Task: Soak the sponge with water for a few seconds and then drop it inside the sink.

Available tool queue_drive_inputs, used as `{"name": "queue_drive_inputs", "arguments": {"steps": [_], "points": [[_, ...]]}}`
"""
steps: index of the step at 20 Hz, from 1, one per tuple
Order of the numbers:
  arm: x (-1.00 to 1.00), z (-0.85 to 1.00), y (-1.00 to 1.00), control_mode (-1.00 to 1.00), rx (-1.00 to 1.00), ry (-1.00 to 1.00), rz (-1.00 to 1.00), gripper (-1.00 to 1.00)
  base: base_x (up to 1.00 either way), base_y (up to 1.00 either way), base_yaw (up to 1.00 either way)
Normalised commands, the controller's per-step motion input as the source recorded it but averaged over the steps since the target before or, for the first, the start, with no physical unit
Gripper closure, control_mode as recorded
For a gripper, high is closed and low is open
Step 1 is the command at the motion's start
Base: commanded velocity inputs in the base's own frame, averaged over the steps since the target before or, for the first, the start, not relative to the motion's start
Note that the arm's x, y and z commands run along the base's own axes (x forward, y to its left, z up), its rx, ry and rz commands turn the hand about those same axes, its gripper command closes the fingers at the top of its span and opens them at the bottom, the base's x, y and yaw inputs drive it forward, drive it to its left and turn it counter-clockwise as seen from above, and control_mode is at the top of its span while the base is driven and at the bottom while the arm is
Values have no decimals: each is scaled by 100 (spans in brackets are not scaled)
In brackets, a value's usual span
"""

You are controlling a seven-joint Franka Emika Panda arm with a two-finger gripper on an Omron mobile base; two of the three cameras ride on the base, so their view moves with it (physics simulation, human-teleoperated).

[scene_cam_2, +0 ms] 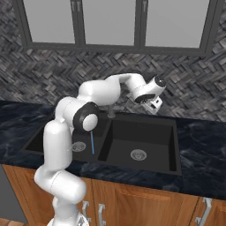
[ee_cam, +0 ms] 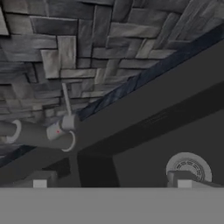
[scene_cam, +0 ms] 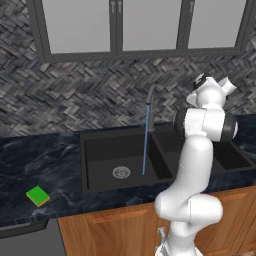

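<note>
Reaching for the sponge (scene_cam: 38,196) is, I judge, the step in hand, since it is lying untouched on the table (scene_cam: 30,155), nearest the base and well apart from the end effector (scene_cam_2: 154,104), far off to its left past the whole sink (scene_cam: 100,150). To do this well, the arm is needing a wide swing leftward and down, keeping above the sink rim and clear of the faucet (scene_cam: 151,102), then a descent straight over the green block with the fingers straddling its shorter sides before closing.

Farther in, the water (scene_cam: 145,145) is running as a thin blue stream into the left basin, beside that basin's round drain (scene_cam: 121,172). Once gripped, the sponge is wanting to be carried low into that stream and held there, not released early.

Farthest back, the end effector is hovering above the right basin near the stone wall, its fingers (ee_cam: 181,180) standing wide apart and holding nothing; the hand view is looking across the right basin's drain (ee_cam: 189,166) toward the faucet.
</note>
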Motion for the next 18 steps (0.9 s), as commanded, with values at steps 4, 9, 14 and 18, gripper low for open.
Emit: {"name": "queue_drive_inputs", "arguments": {"steps": [4,9,14,18], "points": [[-60,0,11,-100,0,10,3,-100,0,0,0],[-36,-1,28,-100,-2,22,2,-100,0,0,0],[-26,-7,32,-100,-2,4,4,-100,0,0,0],[-19,0,24,-100,0,-3,6,-100,0,0,0]]}}
